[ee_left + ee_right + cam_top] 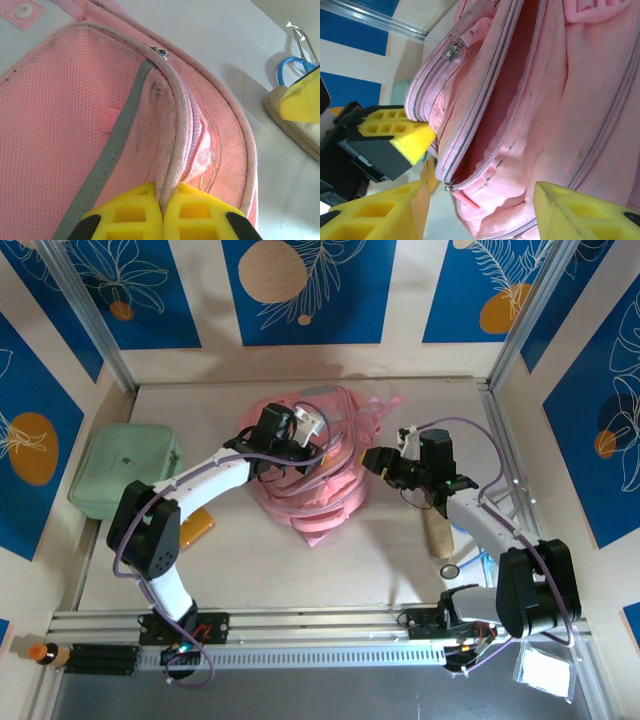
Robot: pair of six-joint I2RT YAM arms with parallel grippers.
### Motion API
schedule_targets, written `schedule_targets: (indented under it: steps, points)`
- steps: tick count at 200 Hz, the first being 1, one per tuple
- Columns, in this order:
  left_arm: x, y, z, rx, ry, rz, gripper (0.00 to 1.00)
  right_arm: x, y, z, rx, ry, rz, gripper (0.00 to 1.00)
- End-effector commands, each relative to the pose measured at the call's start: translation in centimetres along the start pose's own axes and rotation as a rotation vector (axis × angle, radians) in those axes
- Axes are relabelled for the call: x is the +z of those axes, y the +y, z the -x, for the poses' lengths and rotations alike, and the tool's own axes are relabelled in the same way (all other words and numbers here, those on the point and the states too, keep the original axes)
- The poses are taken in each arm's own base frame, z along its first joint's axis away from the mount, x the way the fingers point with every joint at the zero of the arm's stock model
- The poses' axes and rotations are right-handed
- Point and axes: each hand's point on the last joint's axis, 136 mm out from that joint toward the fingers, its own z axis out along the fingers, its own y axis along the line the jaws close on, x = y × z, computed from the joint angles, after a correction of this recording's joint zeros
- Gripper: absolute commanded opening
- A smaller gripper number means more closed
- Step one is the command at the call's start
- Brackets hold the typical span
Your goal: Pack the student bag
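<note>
near the table's [400,410] near right corner, a tan oblong thing [437,535] lies just beside the right arm's forearm. a swing of that arm could knock it toward the edge before it gets packed. further in, the right gripper [480,210] hangs with its jaws spread and nothing between them, facing the unzipped mouth of the student bag [310,490], which slumps in a soft heap at the middle of the table, a little toward the far edge. the left gripper [162,200] has its fingers pressed together on a thin ridge of the bag's pink fabric beside a grey trim strip [117,145], apparently holding the pocket up. that pinch looks like the weak point, because it grips little cloth. any tug from the right side could pull the ridge free and let the mouth fall shut. the spread right fingers also sit close to the zip teeth [485,95] and its pull [452,50], where a tip could snag. the bag is limp and unanchored, so a push may just slide it toward the far edge. the mint-green case [125,465] at the left edge lies well apart, out of harm's way.
</note>
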Motion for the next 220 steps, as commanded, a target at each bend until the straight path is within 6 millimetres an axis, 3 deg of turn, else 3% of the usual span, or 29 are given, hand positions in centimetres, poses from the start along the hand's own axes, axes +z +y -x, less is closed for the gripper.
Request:
schedule_targets:
  steps: [1,34,104,112,130,142,170,195,220]
  points:
    - [-1.9,-1.0,3.1,0.038,-0.109,-0.044,0.00,0.7,1.7,0.1,0.213,0.080,0.046,0.59]
    - [-1.8,-1.2,2.6,0.042,-0.095,-0.052,0.00,2.9,3.5,0.8,0.299,0.154,0.103,0.59]
    - [-2.2,-2.1,1.5,0.066,-0.098,-0.090,0.07,7.7,3.7,0.3,0.357,0.227,0.011,0.66]
    - [-2.2,-2.0,1.2,0.066,-0.093,-0.084,0.11,8.1,3.9,0.2,0.349,0.240,0.008,0.66]
    - [-2.8,-1.8,0.7,0.065,-0.093,-0.064,0.30,8.9,4.1,-0.1,0.339,0.269,-0.016,0.66]
    - [-3.7,-1.9,0.4,0.059,-0.105,-0.050,0.41,9.5,3.9,-0.5,0.339,0.284,-0.034,0.58]
    - [-6.1,-1.2,-0.8,-0.002,-0.129,0.040,0.56,10.3,3.9,-1.1,0.336,0.313,-0.042,0.37]
    - [-7.9,-0.5,-2.7,-0.149,-0.089,0.136,0.60,10.7,4.6,-1.5,0.303,0.325,-0.032,0.24]
    - [-8.3,-2.9,-4.9,-0.114,0.005,0.156,0.64,10.8,5.6,-1.7,0.252,0.328,-0.014,0.18]
